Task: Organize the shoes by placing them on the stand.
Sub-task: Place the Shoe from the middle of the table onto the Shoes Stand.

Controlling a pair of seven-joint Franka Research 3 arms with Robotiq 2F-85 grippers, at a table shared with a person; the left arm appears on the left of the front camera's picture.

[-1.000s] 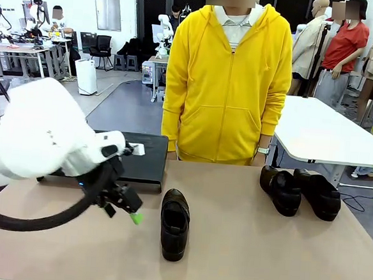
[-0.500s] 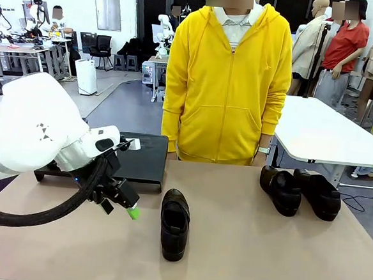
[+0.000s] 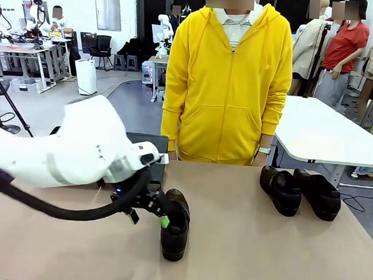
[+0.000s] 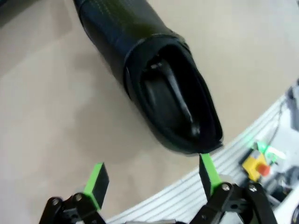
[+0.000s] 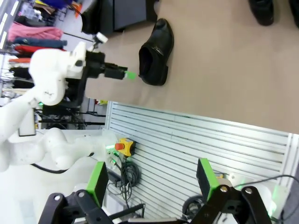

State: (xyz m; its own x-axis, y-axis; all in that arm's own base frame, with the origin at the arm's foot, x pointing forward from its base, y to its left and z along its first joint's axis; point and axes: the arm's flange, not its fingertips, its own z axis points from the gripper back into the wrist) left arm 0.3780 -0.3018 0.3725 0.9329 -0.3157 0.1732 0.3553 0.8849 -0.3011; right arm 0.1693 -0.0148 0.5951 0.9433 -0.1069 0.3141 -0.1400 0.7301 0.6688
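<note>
One black glossy shoe (image 3: pixel 174 229) lies in the middle of the table, toe pointing away from me. My left gripper (image 3: pixel 159 216) is open and low at its left side near the heel. In the left wrist view the shoe's opening (image 4: pixel 175 100) lies just ahead of the spread fingers, and one green pad (image 4: pixel 209 171) is next to the heel rim. Two more shoes (image 3: pixel 281 190) (image 3: pixel 318 193) sit side by side at the far right. The black stand (image 3: pixel 149 144) is at the far left edge, mostly behind my left arm. My right gripper (image 5: pixel 152 179) hangs open and empty, high above the table's near edge.
A person in a yellow hoodie (image 3: pixel 227 79) stands at the far side, hands down behind the table edge. The tan tabletop (image 3: pixel 262 248) has free room between the middle shoe and the right pair. A white table (image 3: pixel 328 134) stands behind at the right.
My left arm has swung right and forward, carrying the open gripper from the table's left part to the heel side of the middle shoe. The shoes have not moved.
</note>
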